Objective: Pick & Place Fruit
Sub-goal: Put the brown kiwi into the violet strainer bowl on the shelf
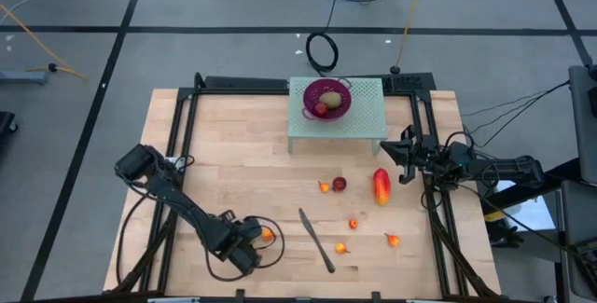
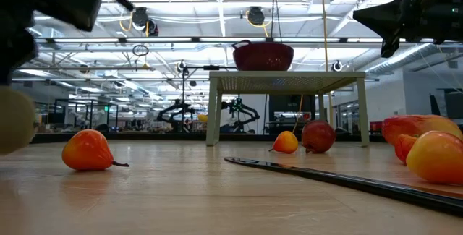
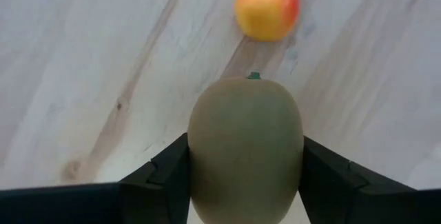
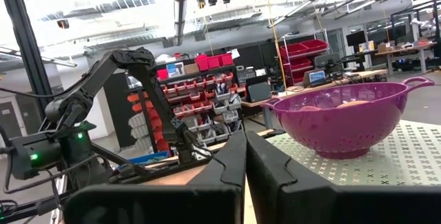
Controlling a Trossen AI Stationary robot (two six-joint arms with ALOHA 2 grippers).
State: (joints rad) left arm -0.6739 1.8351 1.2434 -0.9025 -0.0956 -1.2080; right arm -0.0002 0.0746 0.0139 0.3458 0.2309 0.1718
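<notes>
My left gripper (image 1: 248, 241) is near the table's front left, shut on a brownish-green kiwi (image 3: 244, 127), which also shows at the low view's left edge (image 2: 13, 123). A small orange-red fruit (image 1: 269, 233) lies on the table just beyond it. My right gripper (image 1: 398, 154) is shut and empty, in the air by the right side of the white stand (image 1: 364, 121). The purple bowl (image 1: 326, 98) on the stand holds a kiwi and a red piece. The mango (image 1: 381, 186), a dark red fruit (image 1: 340, 184) and several tiny orange-red fruits lie on the table's right half. My left gripper pinches the kiwi between its two fingers (image 3: 165, 172), one on each long side (image 3: 198, 162) of the fruit. The kiwi's stem end (image 3: 254, 76) points forward past the fingertips. In the low view the kiwi hangs clear of the table.
A long dark-handled knife (image 1: 317, 240) lies slanted in the middle front of the table, between my left gripper and the loose fruit. The stand sits at the table's far edge. A black frame (image 1: 182, 126) runs along the table's sides.
</notes>
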